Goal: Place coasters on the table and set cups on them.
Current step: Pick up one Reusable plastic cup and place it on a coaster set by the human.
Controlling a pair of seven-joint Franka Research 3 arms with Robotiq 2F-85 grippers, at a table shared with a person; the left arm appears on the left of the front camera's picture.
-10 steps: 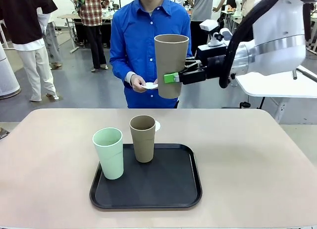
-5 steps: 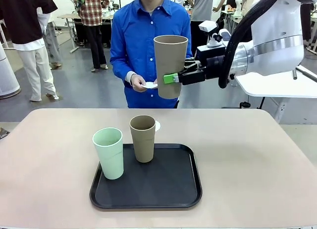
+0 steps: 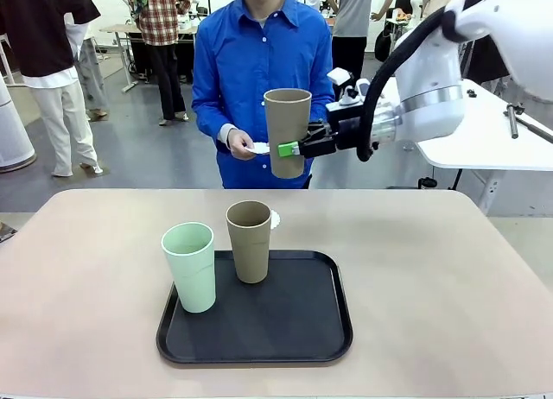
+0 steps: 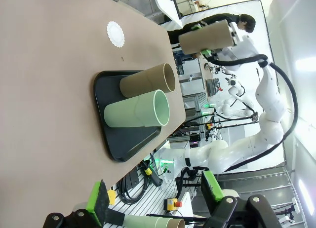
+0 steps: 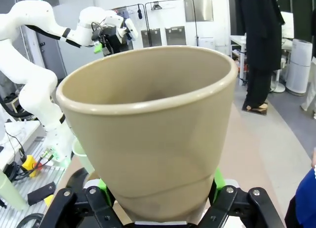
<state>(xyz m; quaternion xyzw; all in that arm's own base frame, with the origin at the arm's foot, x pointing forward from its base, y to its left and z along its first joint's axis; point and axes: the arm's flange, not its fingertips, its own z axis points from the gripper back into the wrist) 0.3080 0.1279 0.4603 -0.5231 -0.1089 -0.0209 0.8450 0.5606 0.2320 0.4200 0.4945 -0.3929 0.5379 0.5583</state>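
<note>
- Right end effector [image 3: 290, 148] is clamped on a tan cup [image 3: 287, 118], held upright in the air near the person's hand [image 3: 242, 144]
- Left end effector [image 4: 154, 198] stands wide apart, empty
- Green cup [image 3: 190, 267] and second tan cup [image 3: 249, 241] stand on the tray [image 3: 294, 330], mid counter [image 3: 432, 269]
- One coaster [image 3: 275, 218] lies just behind the tray

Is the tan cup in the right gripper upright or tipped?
Upright: the tan cup in the right gripper has its rim up.

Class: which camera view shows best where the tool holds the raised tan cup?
The front view: the whole raised tan cup shows, upright, the right tool clamped on its lower half. The right wrist view shows it close, base cut off; the left wrist view, small and far.
</note>
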